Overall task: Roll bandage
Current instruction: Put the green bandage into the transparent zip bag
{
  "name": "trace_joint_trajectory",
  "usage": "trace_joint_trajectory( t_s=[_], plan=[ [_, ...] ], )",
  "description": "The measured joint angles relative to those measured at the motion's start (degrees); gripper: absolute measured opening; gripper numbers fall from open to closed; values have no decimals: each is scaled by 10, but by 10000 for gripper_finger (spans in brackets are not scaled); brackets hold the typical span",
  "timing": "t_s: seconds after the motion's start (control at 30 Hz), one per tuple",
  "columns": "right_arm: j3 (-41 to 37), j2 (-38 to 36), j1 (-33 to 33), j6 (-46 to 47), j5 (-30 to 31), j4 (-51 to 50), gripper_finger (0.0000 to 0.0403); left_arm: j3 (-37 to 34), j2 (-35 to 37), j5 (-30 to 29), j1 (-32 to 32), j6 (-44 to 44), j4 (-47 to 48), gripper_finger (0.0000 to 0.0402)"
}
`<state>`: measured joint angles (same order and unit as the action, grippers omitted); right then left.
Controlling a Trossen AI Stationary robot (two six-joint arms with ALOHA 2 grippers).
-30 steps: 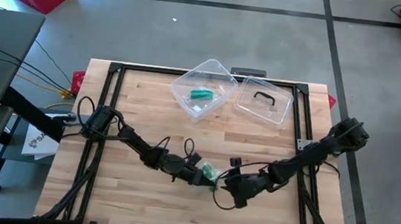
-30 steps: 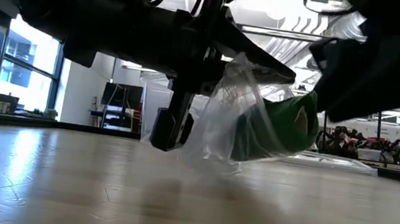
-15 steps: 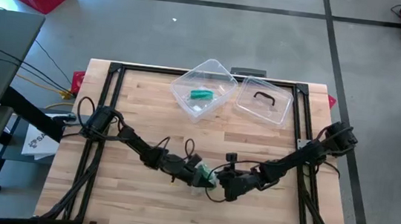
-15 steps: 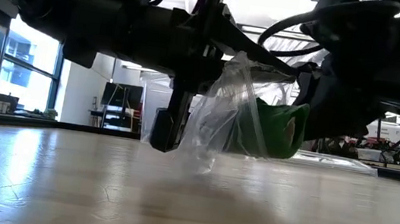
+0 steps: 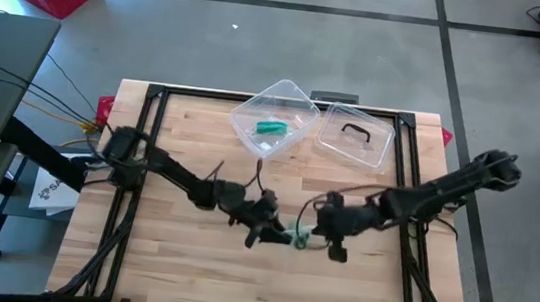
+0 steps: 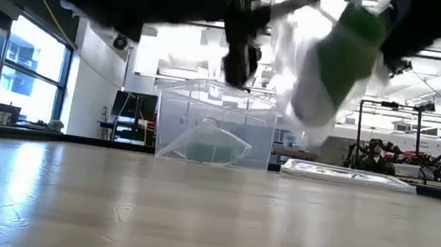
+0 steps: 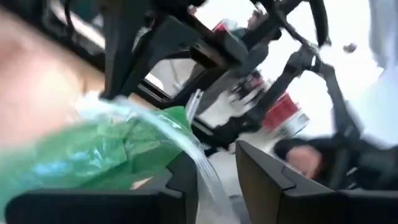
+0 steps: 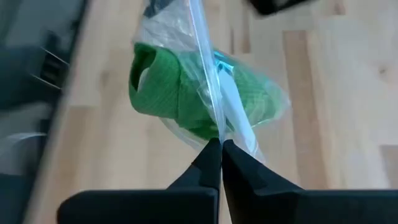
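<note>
Bagged bandage (image 8: pixel 186 93) now lifted higher

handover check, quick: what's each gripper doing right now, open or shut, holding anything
Left gripper: open, its fingers on either side of the plastic bag.
Right gripper: shut on the plastic bag, green bandage inside it, lifted above the table.

My left hand (image 5: pixel 264 229) raised mid-table, fingers parted, my right hand (image 5: pixel 314 232) facing it, fingers (image 8: pixel 211 163) pinched together
</note>
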<state>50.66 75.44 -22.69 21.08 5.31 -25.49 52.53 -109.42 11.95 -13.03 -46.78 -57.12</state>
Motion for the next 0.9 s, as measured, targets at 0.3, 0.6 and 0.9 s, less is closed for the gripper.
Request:
trace_joint_trajectory(
  t_s=[0.3, 0.6, 0.9],
  plan=[
    [6, -17, 58, 75, -93, -37, 0, 132, 152, -285, -53, 258, 626, 71],
    [6, -17, 56, 123, -36, -4, 1, 196, 128, -396, -134, 387, 541, 64],
    [6, -27, -35, 35, 73, -38, 0, 194, -5, -396, -119, 327, 437, 64]
  ],
)
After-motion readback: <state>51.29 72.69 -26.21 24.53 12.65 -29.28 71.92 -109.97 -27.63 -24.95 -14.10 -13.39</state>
